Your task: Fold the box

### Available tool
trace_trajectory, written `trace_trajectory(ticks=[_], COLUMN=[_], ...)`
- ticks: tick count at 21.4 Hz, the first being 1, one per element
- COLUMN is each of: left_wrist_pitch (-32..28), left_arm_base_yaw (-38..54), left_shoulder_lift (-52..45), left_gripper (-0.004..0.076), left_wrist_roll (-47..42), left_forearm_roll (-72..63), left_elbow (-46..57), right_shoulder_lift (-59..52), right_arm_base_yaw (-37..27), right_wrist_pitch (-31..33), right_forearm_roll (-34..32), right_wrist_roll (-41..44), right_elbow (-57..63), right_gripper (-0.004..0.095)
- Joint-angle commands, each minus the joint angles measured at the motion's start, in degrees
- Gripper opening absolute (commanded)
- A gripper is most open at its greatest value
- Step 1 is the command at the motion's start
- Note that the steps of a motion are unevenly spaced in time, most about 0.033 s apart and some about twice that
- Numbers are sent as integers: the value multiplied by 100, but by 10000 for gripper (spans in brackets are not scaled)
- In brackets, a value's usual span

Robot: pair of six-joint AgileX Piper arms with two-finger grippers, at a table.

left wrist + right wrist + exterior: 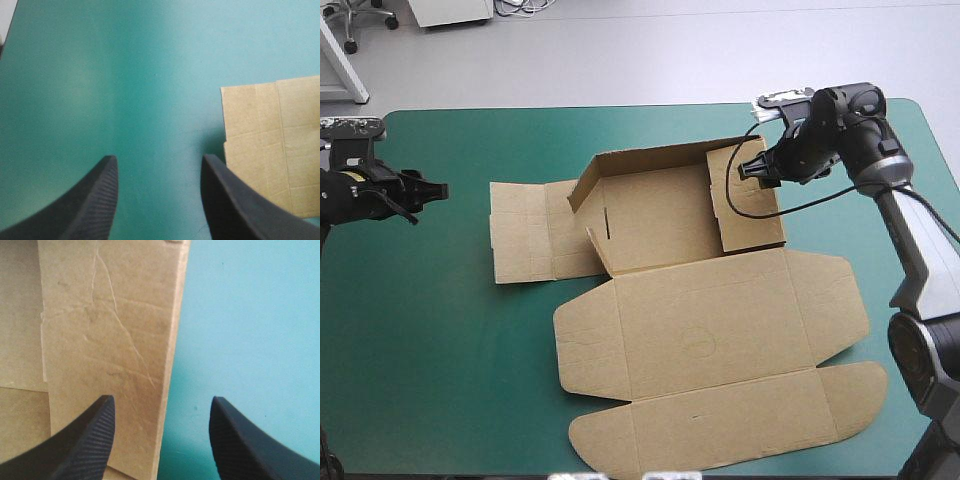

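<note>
The box lies central, far walls raised, lid flat toward the near edge. Left gripper, released, sits left of it. Right gripper, released, straddles its right edge, clear only in the right wrist view.

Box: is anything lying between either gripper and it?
Nothing visible. The right gripper, open, is right at the box, with a board edge in line with its gap. The left gripper, open, has only bare cover between it and the box's left end.
</note>
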Motion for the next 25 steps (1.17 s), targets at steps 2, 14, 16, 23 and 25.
trace_trajectory(ticks=[2,14,16,23,25], left_wrist_pitch=[-318,-162,-162,-69,-69], left_arm_base_yaw=[7,-3,-3,-3,-3], left_shoulder_lift=[-150,-150,-150,-150,-150], left_gripper=[366,366,366,366,366], left_wrist_roll=[-8,108,108,122,135], left_forearm_roll=[-210,-328,-328,-328,-328], left_elbow=[-164,-164,-164,-164,-164], right_shoulder_lift=[-465,-905,-770,-80,68], right_arm_base_yaw=[-4,508,508,508,508], right_wrist_pitch=[58,-2052,-2052,-2440,-2512], right_forearm_roll=[-144,-703,-843,-1170,-1170], right_wrist_roll=[-91,242,242,340,340], right_elbow=[-129,1314,1356,1344,1332], right_gripper=[535,506,506,506,506])
